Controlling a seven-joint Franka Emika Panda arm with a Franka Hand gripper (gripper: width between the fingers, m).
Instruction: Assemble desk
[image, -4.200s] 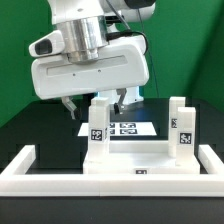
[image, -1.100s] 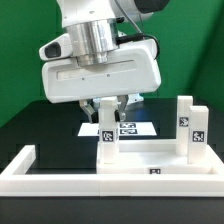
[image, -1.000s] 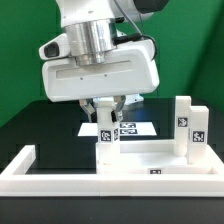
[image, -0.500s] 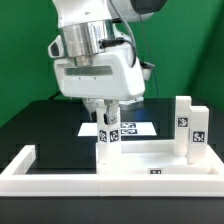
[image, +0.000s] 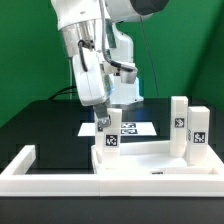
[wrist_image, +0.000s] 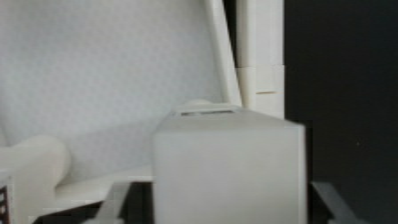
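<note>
Gripping, with gripper (image: 103, 121) closed on it, a short square white leg (image: 106, 138) standing upright at the exterior view's left corner of the desk top (image: 150, 163), two more legs (image: 187, 127) standing at its right, marker board (image: 132, 129) lying behind.

The top (image: 150, 165) is plain white, as are its legs (image: 106, 140), each carrying a small black-and-white square tag (image: 110, 141). The low wall (image: 30, 172) at lower left is white too. The marker board (image: 128, 128), mid-frame, is white with black tags. Below lies a black surface (image: 45, 125); the backdrop (image: 25, 50) is green.
</note>
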